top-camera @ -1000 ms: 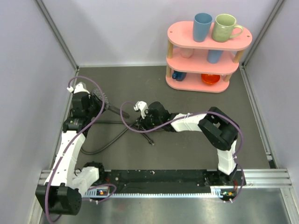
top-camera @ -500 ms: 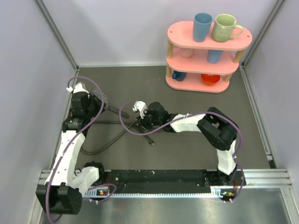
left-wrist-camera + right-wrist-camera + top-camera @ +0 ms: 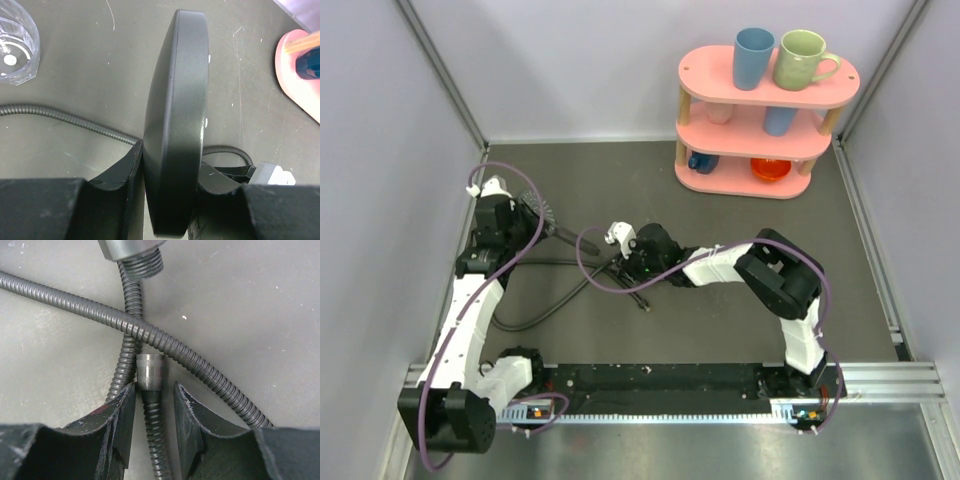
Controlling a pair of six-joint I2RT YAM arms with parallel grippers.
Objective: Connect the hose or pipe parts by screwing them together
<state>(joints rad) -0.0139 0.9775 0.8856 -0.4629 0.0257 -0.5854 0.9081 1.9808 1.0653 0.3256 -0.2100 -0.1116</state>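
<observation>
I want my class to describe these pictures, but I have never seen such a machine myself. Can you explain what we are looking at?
Two robot arms are bolted at the near edge of a dark table. The overhead picture looks down on both; the other two come from a camera on each wrist. The left gripper clamps a grey shower head, seen edge-on. The right gripper straddles the metal end fitting of a flexible hose lying on the table, with a gap either side, so not gripping. A threaded metal end sits just ahead. At the back stands a pink shelf with mugs.
</observation>
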